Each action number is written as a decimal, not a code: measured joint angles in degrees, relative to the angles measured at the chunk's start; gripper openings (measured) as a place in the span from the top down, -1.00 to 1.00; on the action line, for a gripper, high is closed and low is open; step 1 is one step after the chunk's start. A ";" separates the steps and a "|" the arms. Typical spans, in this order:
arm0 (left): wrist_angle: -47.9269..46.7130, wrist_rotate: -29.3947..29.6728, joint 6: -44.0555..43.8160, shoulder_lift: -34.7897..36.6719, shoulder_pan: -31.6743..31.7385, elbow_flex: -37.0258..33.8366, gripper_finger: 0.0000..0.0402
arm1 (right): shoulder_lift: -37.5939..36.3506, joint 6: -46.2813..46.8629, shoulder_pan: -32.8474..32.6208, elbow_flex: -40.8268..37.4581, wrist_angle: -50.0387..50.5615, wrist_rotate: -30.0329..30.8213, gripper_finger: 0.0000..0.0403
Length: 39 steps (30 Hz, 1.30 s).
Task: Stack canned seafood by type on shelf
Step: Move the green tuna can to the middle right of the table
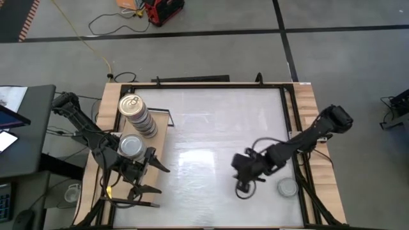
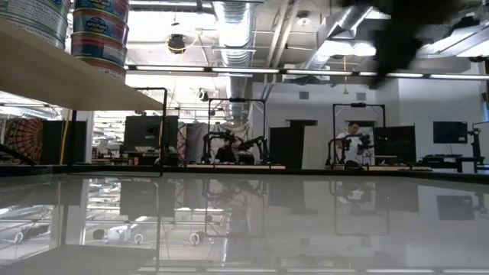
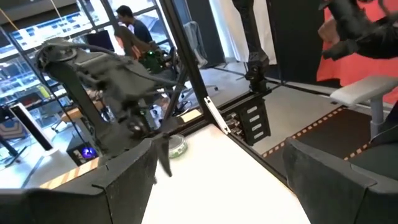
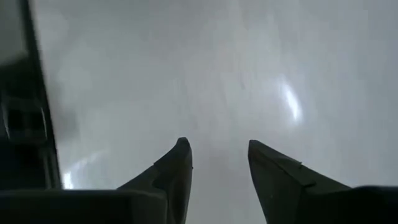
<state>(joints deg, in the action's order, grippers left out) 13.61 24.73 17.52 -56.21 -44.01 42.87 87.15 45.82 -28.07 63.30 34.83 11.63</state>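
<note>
The white table [image 1: 211,128] spreads under both arms. The shelf [image 1: 160,137] lies beside the left gripper [image 1: 144,176], which hangs wide open and empty, with two stacks of canned seafood [image 1: 137,115] close by. The right gripper [image 4: 217,165], part-open, holds nothing; one loose tin [image 1: 287,187] sits just beside it.

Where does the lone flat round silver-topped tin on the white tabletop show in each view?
High view: lone flat round silver-topped tin, lower right, beside the right arm.
Low view: not in it.
Left wrist view: the tin lies just beyond the right arm.
Right wrist view: not in it.
Shared landmark: the right arm.
</note>
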 joint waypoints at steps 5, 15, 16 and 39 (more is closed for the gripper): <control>1.00 0.04 -1.45 0.02 -0.02 0.00 -0.65 | 0.00 15.90 -5.82 0.27 15.58 -10.44 0.11; 2.05 1.51 -3.61 0.02 -0.07 0.00 -0.65 | 0.22 38.29 -16.67 0.21 36.89 -22.94 0.11; 2.05 1.98 -3.71 0.02 -0.04 0.00 -0.65 | 0.22 39.54 -17.45 0.19 36.95 -23.25 0.11; 2.70 2.60 -4.73 0.02 -0.04 0.00 -0.65 | 0.26 47.32 -19.65 -12.01 23.27 -28.43 0.41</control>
<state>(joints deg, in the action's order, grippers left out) 16.31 27.33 12.79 -56.18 -44.05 42.87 87.42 93.14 -47.72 51.29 58.11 -16.80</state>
